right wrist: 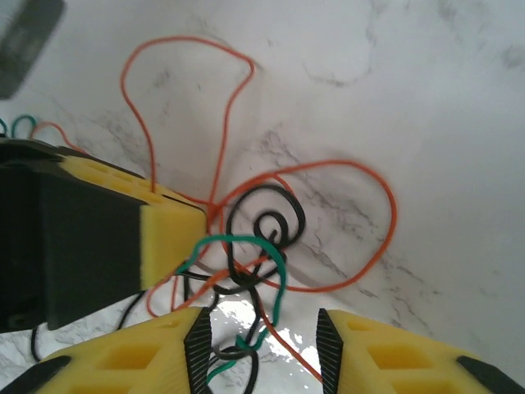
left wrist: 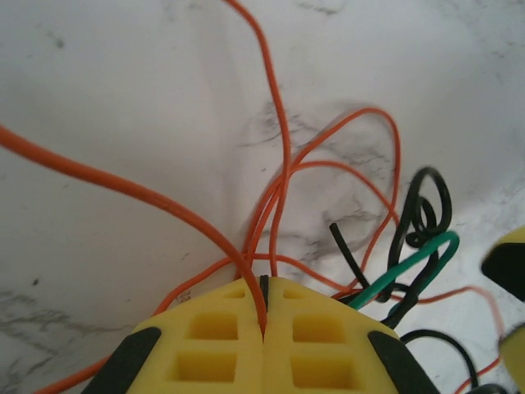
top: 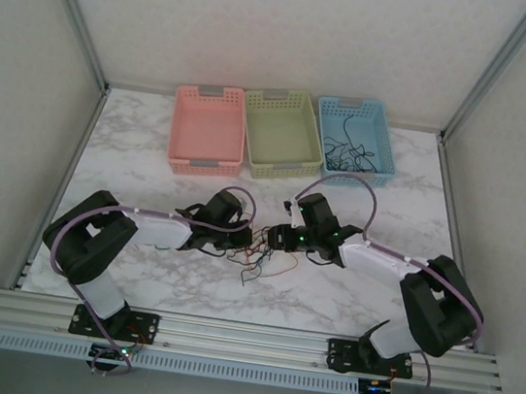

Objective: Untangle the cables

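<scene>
Low in its wrist view, the left gripper [left wrist: 264, 287], angled tableward, clamps orange cables [left wrist: 123, 187]; the right gripper [right wrist: 264, 328] gapes over the tangle

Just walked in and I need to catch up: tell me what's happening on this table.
Both arms meet mid-table over a tangle of thin cables. The left gripper is shut on an orange cable. The right gripper is open, straddling a green cable and a black cable. More black cables lie in the blue basket.
</scene>
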Robot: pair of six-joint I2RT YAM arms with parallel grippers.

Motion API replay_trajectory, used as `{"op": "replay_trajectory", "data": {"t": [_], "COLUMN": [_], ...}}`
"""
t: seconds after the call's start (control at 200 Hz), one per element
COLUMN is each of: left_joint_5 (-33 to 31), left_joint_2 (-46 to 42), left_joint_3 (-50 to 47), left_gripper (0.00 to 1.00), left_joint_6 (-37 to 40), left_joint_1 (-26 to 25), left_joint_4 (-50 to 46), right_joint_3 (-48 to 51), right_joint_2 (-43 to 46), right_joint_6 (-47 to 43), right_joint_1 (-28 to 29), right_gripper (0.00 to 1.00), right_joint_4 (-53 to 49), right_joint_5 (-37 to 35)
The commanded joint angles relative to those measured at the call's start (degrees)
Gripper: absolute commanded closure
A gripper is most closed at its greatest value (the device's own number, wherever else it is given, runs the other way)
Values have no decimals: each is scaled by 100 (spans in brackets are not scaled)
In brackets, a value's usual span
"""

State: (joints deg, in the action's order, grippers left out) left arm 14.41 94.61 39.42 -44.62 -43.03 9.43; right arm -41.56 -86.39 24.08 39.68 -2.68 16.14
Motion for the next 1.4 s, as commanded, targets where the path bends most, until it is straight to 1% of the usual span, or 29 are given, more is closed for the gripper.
{"op": "replay_trajectory", "data": {"t": [0.0,0.521,0.651,0.781,0.856,1.006,1.066,1.196,1.286,1.396], "left_joint_5": [-98,-159,-182,-176,-186,-236,-276,-431,-548,-621], "left_joint_2": [-61,-23,-31,-23,-20,-85,-155,-444,-804,-1318], "left_joint_3": [-136,-118,-105,-90,-75,-66,-75,-101,-168,-283], "left_gripper": [100,100,100,100,100,100,100,100,100,100], "left_joint_6": [60,125,142,154,166,196,217,312,392,488], "left_joint_1": [5,5,5,5,5,11,13,37,98,236], "left_joint_4": [15,-51,-90,-99,-125,-208,-271,-546,-806,-1141], "right_joint_3": [-70,-366,-459,-458,-423,-356,-328,-241,-176,-67], "right_joint_2": [-255,-784,-903,-956,-929,-678,-548,-235,6,275], "right_joint_6": [116,58,40,46,36,-9,-49,-163,-248,-282], "right_joint_1": [55,59,57,57,57,57,57,49,7,-112], "right_gripper": [61,62,67,77,85,98,100,100,100,100], "right_joint_4": [224,382,370,450,495,415,342,110,-95,-154], "right_joint_5": [320,395,425,525,524,341,241,-16,-264,-344]}}
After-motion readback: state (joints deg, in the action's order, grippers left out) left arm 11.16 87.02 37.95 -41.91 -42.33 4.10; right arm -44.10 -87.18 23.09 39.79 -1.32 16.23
